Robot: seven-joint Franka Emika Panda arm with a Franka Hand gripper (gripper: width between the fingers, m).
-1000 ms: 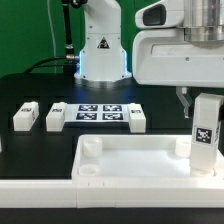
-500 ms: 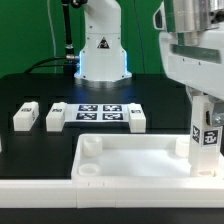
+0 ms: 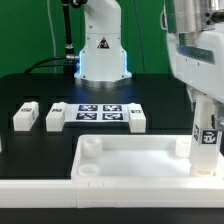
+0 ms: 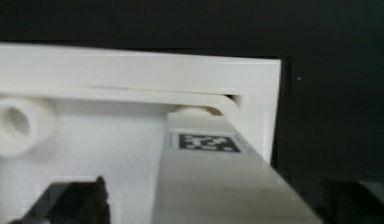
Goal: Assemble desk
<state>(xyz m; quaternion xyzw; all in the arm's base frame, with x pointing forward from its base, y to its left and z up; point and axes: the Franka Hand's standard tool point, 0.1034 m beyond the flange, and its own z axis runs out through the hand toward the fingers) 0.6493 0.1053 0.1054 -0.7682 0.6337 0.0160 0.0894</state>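
Exterior view: the large white plastic tray-like desk top point(image 3: 130, 158) with a raised rim lies rim-up on the black table point(image 3: 40, 90), near the camera. The gripper point(image 3: 203, 105) looks open around the top end of one upright white block leg point(image 3: 206, 135), which stands at the tray's near corner on the exterior view's right. I can't tell if it's seated. The round corner sockets point(image 3: 90, 147) on the exterior view's left are bare. Three loose legs point(image 3: 24, 117) point(image 3: 55, 118) point(image 3: 136, 118) lie flanking the marker board point(image 3: 95, 112). My read: first leg in progress, three to go.

Wrist view: the leg point(image 4: 215, 180) runs between the dark fingers point(image 4: 73, 200) toward the desk top's corner point(image 4: 100, 70), with an open socket point(image 4: 15, 125) beside it.

Markings: only a black-and-white square tag point(image 4: 207, 143) on the leg and similar tags on the other parts. No readable text or brand.
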